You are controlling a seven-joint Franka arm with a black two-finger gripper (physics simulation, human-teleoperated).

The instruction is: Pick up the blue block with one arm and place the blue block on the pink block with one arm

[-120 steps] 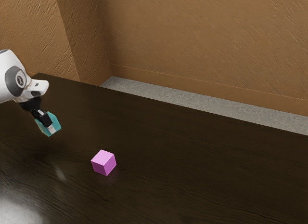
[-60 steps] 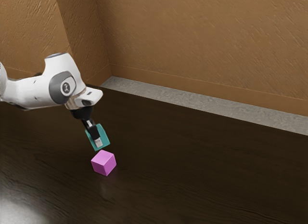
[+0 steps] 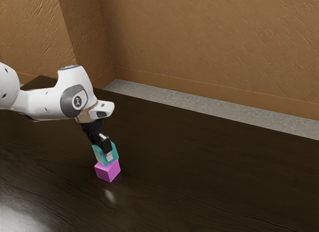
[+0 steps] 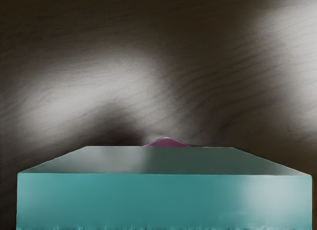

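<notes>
Gripper point(image 3: 104, 147): fingers closed on the blue block point(image 3: 110, 154), one on each side, arm reaching in from the exterior view's left. The block hung tilted in the grip, not square to the table point(image 3: 209, 177).

Blue block sat directly over the pink block point(image 3: 108, 171). Its low edge was at or just above the pink top. Contact could not be told. In the wrist view, the blue block point(image 4: 163, 195) lay just under the hand, with a corner of the pink block point(image 4: 166, 142) peeking past its far edge.

Risks, as judged:
- Tilt. Released at this angle, the block would likely land on an edge, rock and slide off the pink top.
- Offset. The pink corner showing beyond the blue suggested the two were turned relative to each other, so overlap may be thin.
- Pressing down while tilted could shove the pink block along the glossy table.
- Fingers opening could drag the block sideways.

Containers: none on the table, only the two blocks, with the brown wall point(image 3: 209, 37) beyond.
</notes>
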